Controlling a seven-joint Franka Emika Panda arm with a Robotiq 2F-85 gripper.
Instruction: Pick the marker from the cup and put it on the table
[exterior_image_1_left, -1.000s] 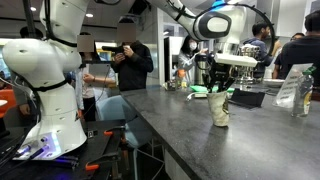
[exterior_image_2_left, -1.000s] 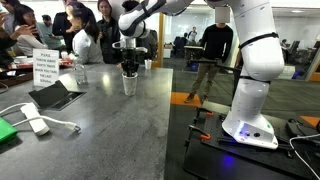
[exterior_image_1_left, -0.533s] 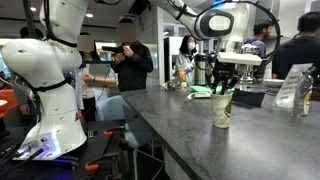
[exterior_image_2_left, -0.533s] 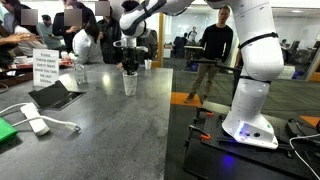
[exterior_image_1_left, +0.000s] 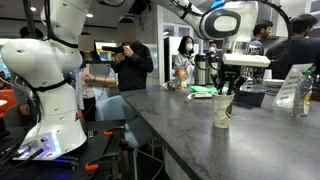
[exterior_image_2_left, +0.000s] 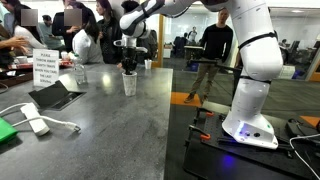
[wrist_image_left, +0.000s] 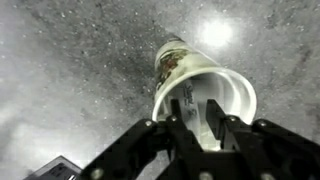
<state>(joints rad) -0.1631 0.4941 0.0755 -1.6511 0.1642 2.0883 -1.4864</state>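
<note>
Found the gripper (exterior_image_1_left: 224, 92) right of centre in an exterior view, low over the cup (exterior_image_1_left: 222, 112), fingertips at or just inside the white rim. Against a second before, noted only a slight drift of the head toward the right of that frame, with no clear rise or drop. In an exterior view from elsewhere, saw the gripper (exterior_image_2_left: 129, 72) all but unmoved above the cup (exterior_image_2_left: 129, 86). Saw a slight shift in the cup too: upright on the table (exterior_image_1_left: 190, 140), but a little further right and turned in one exterior view.

In the wrist view, looked down into the cup (wrist_image_left: 190, 65), with the fingers (wrist_image_left: 228, 135) coming up from the bottom edge over its white interior. Judged the jaws part open, with a strip left between. Could not tell whether that strip was the marker's pale band or the cup's inner wall, so could not say if anything was pinched.

Made out the marker only in the wrist view and none lying on the table, so placed it, by judgement, inside the cup under the fingers. Read the near stillness as alignment finished, lift not begun. Expected a straight pull upward to be needed next, slow enough to keep the light cup from tipping or riding up.
</note>
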